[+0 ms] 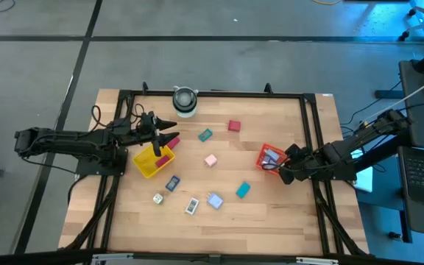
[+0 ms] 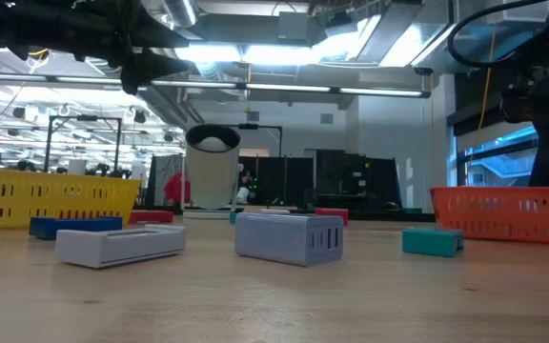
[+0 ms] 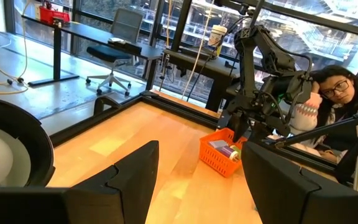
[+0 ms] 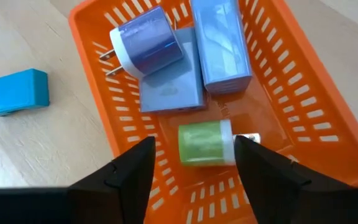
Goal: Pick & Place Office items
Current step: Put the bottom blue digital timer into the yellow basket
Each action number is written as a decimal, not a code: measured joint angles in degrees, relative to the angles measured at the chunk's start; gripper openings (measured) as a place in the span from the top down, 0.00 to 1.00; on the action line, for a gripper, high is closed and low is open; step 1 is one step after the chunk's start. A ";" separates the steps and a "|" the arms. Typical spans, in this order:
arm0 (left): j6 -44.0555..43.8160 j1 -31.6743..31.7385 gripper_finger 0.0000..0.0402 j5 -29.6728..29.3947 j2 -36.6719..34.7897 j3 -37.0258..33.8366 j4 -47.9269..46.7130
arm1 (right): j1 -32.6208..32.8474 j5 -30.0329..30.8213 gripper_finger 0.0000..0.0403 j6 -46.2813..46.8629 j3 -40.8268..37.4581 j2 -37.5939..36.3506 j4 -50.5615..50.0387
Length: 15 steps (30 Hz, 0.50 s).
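— We see a grey floor (image 1: 43, 66) around the wooden table (image 1: 219, 213), crossed by dark seams.
— We also see a black desk (image 3: 98, 34) with an office chair (image 3: 114, 53) by tall windows (image 3: 185, 18), a seated person (image 3: 337, 102), and ceiling strip lights (image 2: 284, 88).

Loose on bench: red block (image 1: 233, 126), teal pieces (image 1: 205, 135) (image 1: 242, 190), pink cube (image 1: 210, 160), dark blue piece (image 1: 172, 183), white pieces (image 1: 191, 207).

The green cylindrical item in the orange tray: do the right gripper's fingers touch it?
Apart. In the right wrist view the open right gripper hangs above the green cylindrical item, orange tray mesh showing beside each fingertip.
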 joint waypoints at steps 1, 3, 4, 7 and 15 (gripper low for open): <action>0.01 0.00 0.44 0.00 0.00 0.00 0.00 | 0.00 0.03 0.45 -0.09 0.00 0.00 -0.01; 0.03 0.01 0.44 0.01 0.00 0.00 0.00 | 0.00 0.12 0.44 -0.15 0.00 0.00 -0.01; 0.03 0.00 0.44 0.02 0.00 0.00 0.00 | 0.00 0.19 0.44 -0.26 0.00 0.00 -0.01; 0.05 0.01 0.44 0.14 0.00 0.00 0.00 | -0.01 0.22 0.44 -1.94 0.67 0.00 -0.21; 3.75 0.01 0.44 1.11 0.00 0.00 0.00 | -0.04 4.19 0.44 -17.86 9.95 0.00 -1.34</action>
